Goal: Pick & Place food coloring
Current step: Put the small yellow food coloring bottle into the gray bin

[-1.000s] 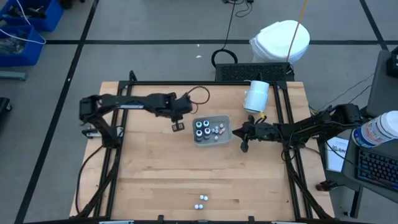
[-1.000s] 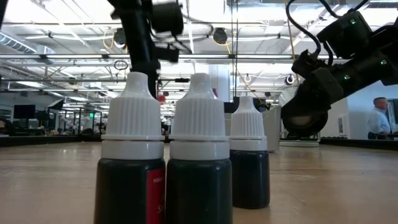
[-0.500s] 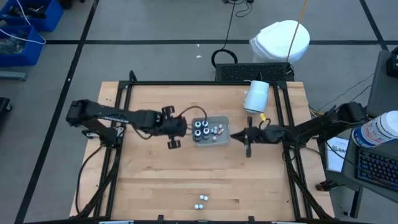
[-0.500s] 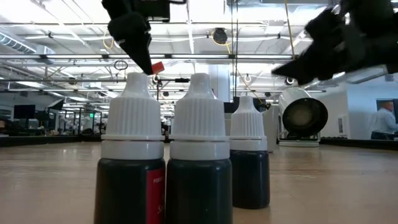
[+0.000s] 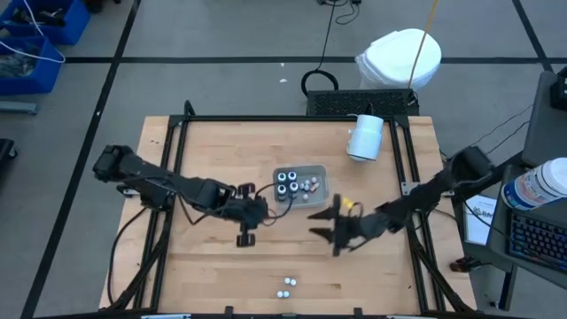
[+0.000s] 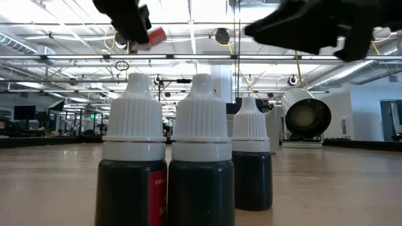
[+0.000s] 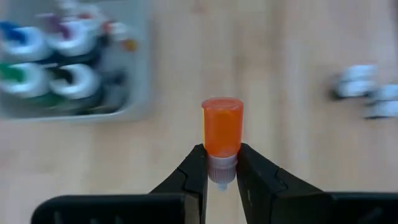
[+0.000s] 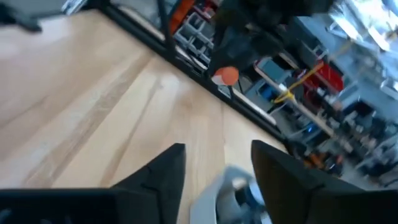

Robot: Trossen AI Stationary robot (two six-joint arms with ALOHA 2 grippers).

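My left gripper (image 5: pixel 246 236) hangs over the bare table, near-left of the grey tray (image 5: pixel 321 172), shut on a small orange food coloring bottle (image 7: pixel 222 126). That bottle also shows high up in the low view (image 6: pixel 152 36). The tray holds several dark bottles with white-ringed tops (image 5: pixel 288 182) and small whitish pieces. Four more food coloring bottles (image 5: pixel 285 286), dark with white ribbed caps (image 6: pixel 201 107), stand upright near the front edge. My right gripper (image 5: pixel 324 229) is open and empty, near-right of the tray, its fingers (image 8: pixel 163 167) pointing toward the left gripper. My left gripper pinches the orange bottle's whitish end (image 7: pixel 221 168) between its two fingertips. The orange body sticks out beyond the fingers, in line with them. The fingers slant down from the table's left side, and the bottle is lifted clear of the table.
A large white cylinder (image 5: pixel 364 137) lies on its side at the far right of the table. A black frame (image 5: pixel 292 119) runs around the tabletop. Bare wood lies between the tray and the four bottles at the front.
My left gripper has carried the orange bottle from the tray's far-left side toward the near edge, turning as it went. My right gripper has left the tray's right side, gone toward the near edge and the left, rolled about its own line and opened.
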